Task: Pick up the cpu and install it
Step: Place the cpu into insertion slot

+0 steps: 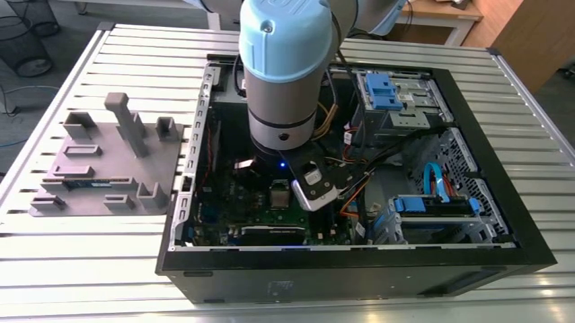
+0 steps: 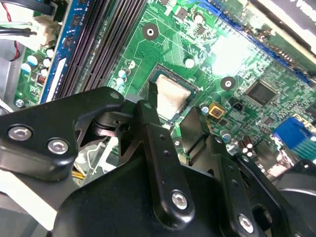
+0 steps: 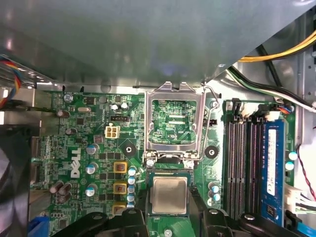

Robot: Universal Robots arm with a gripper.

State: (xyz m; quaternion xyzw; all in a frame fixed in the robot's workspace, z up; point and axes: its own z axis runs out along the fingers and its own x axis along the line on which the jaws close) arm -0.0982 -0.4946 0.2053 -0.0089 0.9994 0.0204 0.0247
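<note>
One slatted metal table (image 1: 72,269) carries an open PC case (image 1: 359,269), w/ the arm (image 1: 285,74) hanging straight down into it in the exterior view. On the table, at the exterior view's left of the case, sits a grey fixture tray (image 1: 108,168) w/ a narrow green memory stick (image 1: 87,181) lying in one of its slots. Inside the case are the green motherboard (image 3: 89,123), blue drive brackets (image 1: 382,91) toward the exterior view's right, and a blue cable (image 1: 435,178) near them. The gripper (image 2: 172,101) is low over the board, its two black fingers (image 2: 153,98) spread apart, i.e. open and free of the chip. The cpu (image 3: 169,195) lies flat in its socket, silver top up, btwn the two fingers. In the first wrist view a dark strip of socket rim shows on each side btwn chip and finger, so they flank it w/o clamping. Just beside the socket the metal socket frame (image 3: 173,95) is swung open, board showing through its window, leaving the chip's top bare. Black memory slots (image 3: 242,158) run alongside, w/ a blue memory module (image 3: 274,168) next to them. On the socket's other side a row of small capacitors (image 3: 131,182) sits near it, w/ a white connector (image 3: 112,132) further off.
</note>
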